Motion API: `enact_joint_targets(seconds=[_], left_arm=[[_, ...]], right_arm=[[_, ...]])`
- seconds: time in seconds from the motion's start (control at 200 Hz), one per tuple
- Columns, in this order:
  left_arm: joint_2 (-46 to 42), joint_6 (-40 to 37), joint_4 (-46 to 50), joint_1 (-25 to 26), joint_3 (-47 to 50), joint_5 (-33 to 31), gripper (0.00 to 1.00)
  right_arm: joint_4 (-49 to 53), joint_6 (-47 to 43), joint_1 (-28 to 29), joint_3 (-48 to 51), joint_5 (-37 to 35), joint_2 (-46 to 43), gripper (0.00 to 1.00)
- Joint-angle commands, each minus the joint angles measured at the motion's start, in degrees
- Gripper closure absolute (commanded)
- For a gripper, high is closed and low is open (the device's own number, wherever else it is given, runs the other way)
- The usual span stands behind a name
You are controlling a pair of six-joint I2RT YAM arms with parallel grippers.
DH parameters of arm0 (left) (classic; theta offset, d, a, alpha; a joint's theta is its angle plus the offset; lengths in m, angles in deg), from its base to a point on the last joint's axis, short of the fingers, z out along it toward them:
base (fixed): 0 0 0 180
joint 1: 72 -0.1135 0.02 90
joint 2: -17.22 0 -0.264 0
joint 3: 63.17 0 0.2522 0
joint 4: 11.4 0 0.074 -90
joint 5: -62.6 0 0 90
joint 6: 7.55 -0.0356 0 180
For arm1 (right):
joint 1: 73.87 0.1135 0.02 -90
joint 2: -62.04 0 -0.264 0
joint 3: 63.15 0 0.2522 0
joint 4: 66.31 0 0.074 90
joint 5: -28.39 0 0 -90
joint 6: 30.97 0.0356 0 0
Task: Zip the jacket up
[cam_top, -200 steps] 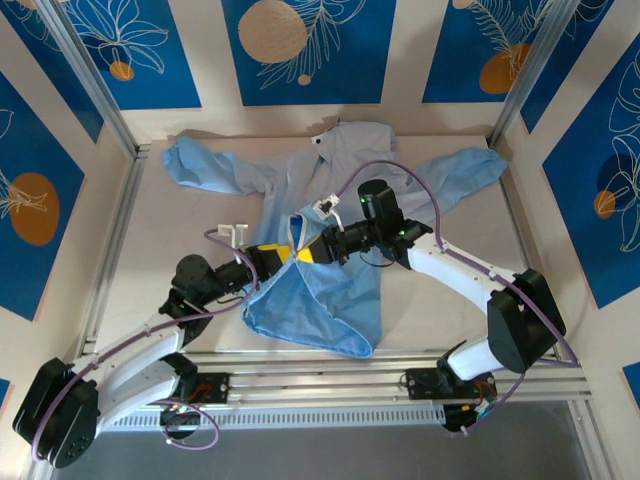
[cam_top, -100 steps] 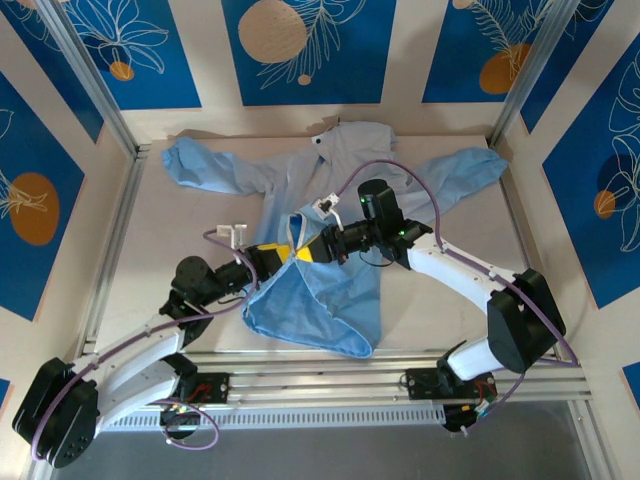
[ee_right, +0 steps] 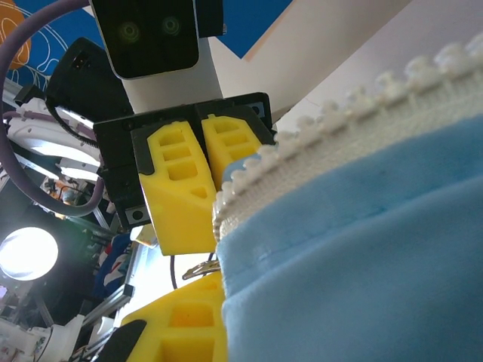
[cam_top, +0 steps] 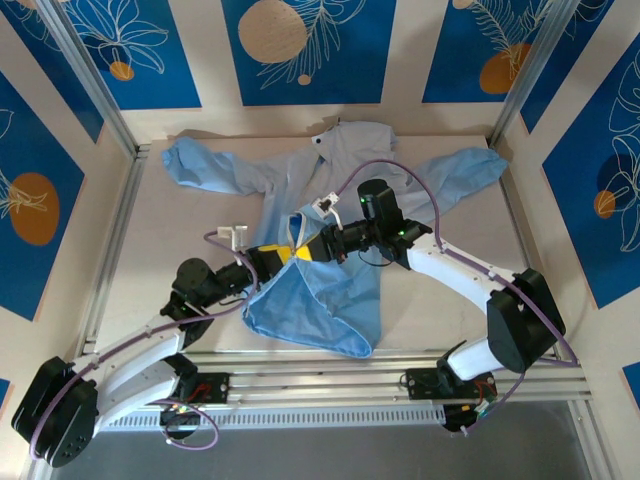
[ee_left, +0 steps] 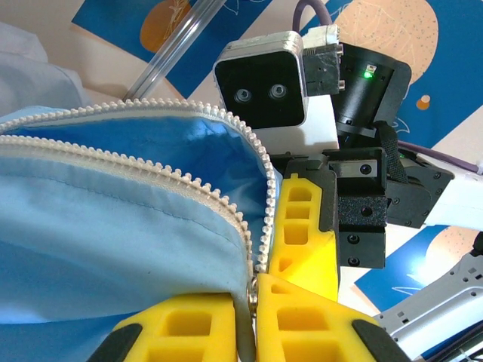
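Found jacket spread open on table, left gripper clamped shut on lower zipper tape, evidently to hold it taut, right gripper closed on same edge.

Light-blue jacket, off-white zipper teeth, yellow left gripper fingers, blue wall panels with orange discs, white leaf outlines

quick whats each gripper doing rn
left gripper: closed on the zipper edge of the jacket
right gripper: closed on the jacket's zipper edge too
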Motion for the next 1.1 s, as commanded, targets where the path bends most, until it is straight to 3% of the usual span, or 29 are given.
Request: enact_joint_targets(seconds=[0.0,0.51,0.57,0.7,0.79,0.94,1.095], left_arm=[[-0.3,0.2,-1.8,1.2,0.6,2.0,1.00],[1.7,1.5,5.5,0.8,-2.2,7.9,1.00],[1.6,1.3,6.1,0.4,-2.2,7.7,1.00],[1.5,1.0,6.8,-0.1,-2.8,8.0,1.00],[2.1,0.5,7.6,-0.3,-3.4,8.4,1.00],[3.1,0.8,7.0,-0.2,-3.7,9.0,1.00],[3.6,0.4,7.1,-0.3,-4.2,9.7,1.00]], right_arm=[[-2.9,0.7,0.0,-1.9,-1.6,0.5,1.00],[-1.6,-2.2,-1.4,-0.2,-1.0,-0.1,1.00],[-1.0,-2.3,-1.5,0.0,-1.1,-0.3,0.93],[-0.9,-0.7,-2.0,1.1,-1.7,-1.4,0.65],[-3.0,1.3,-2.4,2.7,-2.0,-2.4,0.60],[-5.6,3.5,-2.5,4.4,-1.8,-3.1,0.62],[-7.0,4.7,-2.6,5.6,-2.4,-3.0,0.80]])
